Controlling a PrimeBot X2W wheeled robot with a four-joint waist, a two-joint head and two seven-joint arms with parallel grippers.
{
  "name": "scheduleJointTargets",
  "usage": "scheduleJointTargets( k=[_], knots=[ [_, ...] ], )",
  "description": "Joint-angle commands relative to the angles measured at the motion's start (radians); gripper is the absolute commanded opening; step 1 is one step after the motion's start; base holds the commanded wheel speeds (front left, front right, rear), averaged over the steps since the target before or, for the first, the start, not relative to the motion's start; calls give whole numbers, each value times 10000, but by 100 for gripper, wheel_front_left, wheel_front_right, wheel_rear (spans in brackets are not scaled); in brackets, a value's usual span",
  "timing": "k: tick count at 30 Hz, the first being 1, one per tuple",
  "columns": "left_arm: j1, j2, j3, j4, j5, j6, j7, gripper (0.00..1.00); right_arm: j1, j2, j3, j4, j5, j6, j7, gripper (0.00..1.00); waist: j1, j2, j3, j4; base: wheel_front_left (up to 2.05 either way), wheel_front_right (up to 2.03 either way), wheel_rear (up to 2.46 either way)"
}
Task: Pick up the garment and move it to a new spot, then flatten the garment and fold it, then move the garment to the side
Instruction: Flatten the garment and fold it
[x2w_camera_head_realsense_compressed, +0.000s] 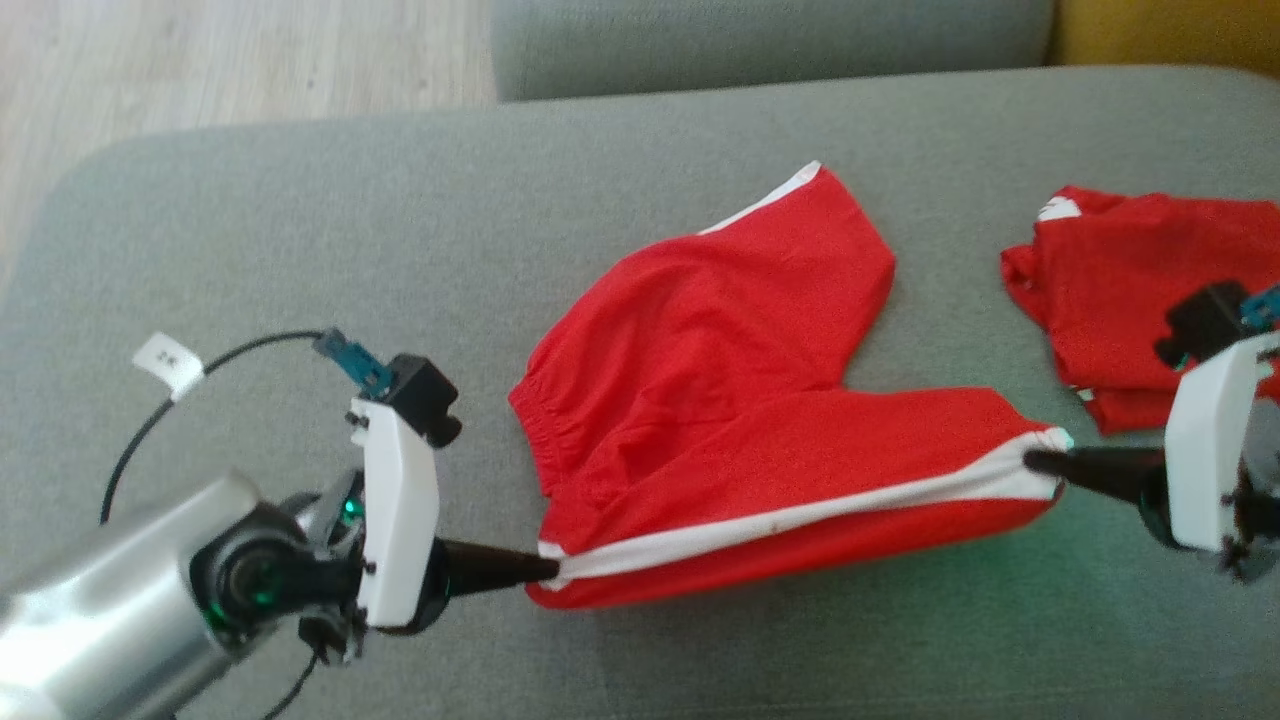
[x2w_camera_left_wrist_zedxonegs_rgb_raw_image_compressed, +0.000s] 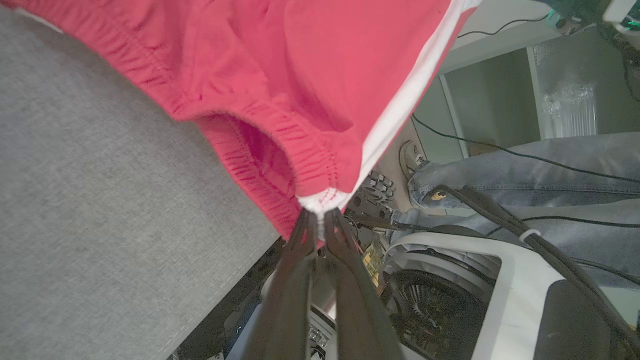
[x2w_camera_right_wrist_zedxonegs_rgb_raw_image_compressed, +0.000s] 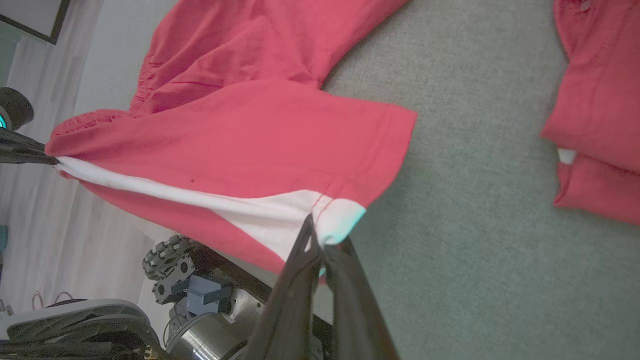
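The garment (x2w_camera_head_realsense_compressed: 720, 400) is a pair of red shorts with white side stripes, spread on a grey cushion (x2w_camera_head_realsense_compressed: 450, 220). My left gripper (x2w_camera_head_realsense_compressed: 552, 571) is shut on the waistband corner at the white stripe (x2w_camera_left_wrist_zedxonegs_rgb_raw_image_compressed: 320, 200). My right gripper (x2w_camera_head_realsense_compressed: 1035, 462) is shut on the leg hem at the same stripe (x2w_camera_right_wrist_zedxonegs_rgb_raw_image_compressed: 330, 222). The near edge is stretched between the two grippers and lifted slightly off the cushion. The far leg lies flat toward the back.
A second red garment (x2w_camera_head_realsense_compressed: 1120, 290) lies folded on the cushion at the right, behind my right wrist. A black cable with a white tag (x2w_camera_head_realsense_compressed: 168, 362) loops at the left. A person's jeans-clad leg (x2w_camera_left_wrist_zedxonegs_rgb_raw_image_compressed: 525, 165) stands beside the robot base.
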Motion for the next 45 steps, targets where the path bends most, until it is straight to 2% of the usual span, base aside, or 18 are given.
scheduleJointTargets(
  k=[1, 5, 10, 12, 19, 27, 34, 35, 36, 37, 38, 45],
  knots=[
    [-815, 422, 711, -183, -83, 21, -4, 0, -315, -450, -385, -171, 109, -7, 131, 0, 1, -1, 316, 168, 0, 0, 0],
    [-1459, 283, 1062, 174, -657, -43, 557, 0, -1095, -132, -902, 369, 815, -7, 1092, 0, 1, -1, 1020, 529, 0, 0, 0],
    [-2409, -36, 1405, 876, -1032, -73, 1177, 0, -2452, 436, -1165, 1639, 1245, -7, 2273, 0, 1, -1, 1754, 958, 0, 0, 0],
    [-2594, -137, 1465, 1018, -1068, -67, 1253, 0, -2762, 594, -1198, 1928, 1254, -7, 2434, 0, 1, -1, 1893, 1039, 0, 0, 0],
    [-3752, -809, 1912, 2040, -1167, -71, 1417, 0, -4845, 1777, -1271, 4209, 1081, -7, 3381, 0, 1, -1, 2905, 1585, 0, 0, 0],
    [-4789, -1436, 2134, 3231, -922, -133, 1430, 0, -6934, 3178, -1238, 6470, 472, -7, 3876, 0, 1, -1, 3850, 1933, 0, 0, 0],
    [-5128, -1864, 2047, 3969, -731, -211, 1509, 0, -7848, 4019, -1160, 7794, -55, -7, 3892, 0, 1, -1, 4146, 1986, 0, 0, 0],
    [-5152, -1909, 2036, 4054, -698, -223, 1499, 0, -7925, 4114, -1168, 7937, -119, -7, 3822, 30, 1, -1, 4158, 1976, 0, 0, 0],
    [-5168, -1949, 2026, 4133, -666, -236, 1483, 35, -7985, 4209, -1193, 8055, -171, -7, 3707, 82, 1, -1, 4157, 1964, 0, 0, 0],
    [-5174, -1984, 2027, 4213, -630, -249, 1434, 91, -8008, 4312, -1219, 8151, -198, -7, 3604, 100, 1, -1, 4130, 1946, 0, 0, 0],
    [-5170, -2015, 2026, 4293, -590, -262, 1380, 100, -8009, 4404, -1246, 8209, -212, -7, 3513, 100, 1, -1, 4084, 1925, 0, 0, 0],
    [-4995, -1895, 2023, 4503, -277, -330, 984, 100, -7458, 4651, -1673, 8028, -23, -7, 2403, 100, 1, -1, 3302, 1692, 0, 0, 0]
  ],
)
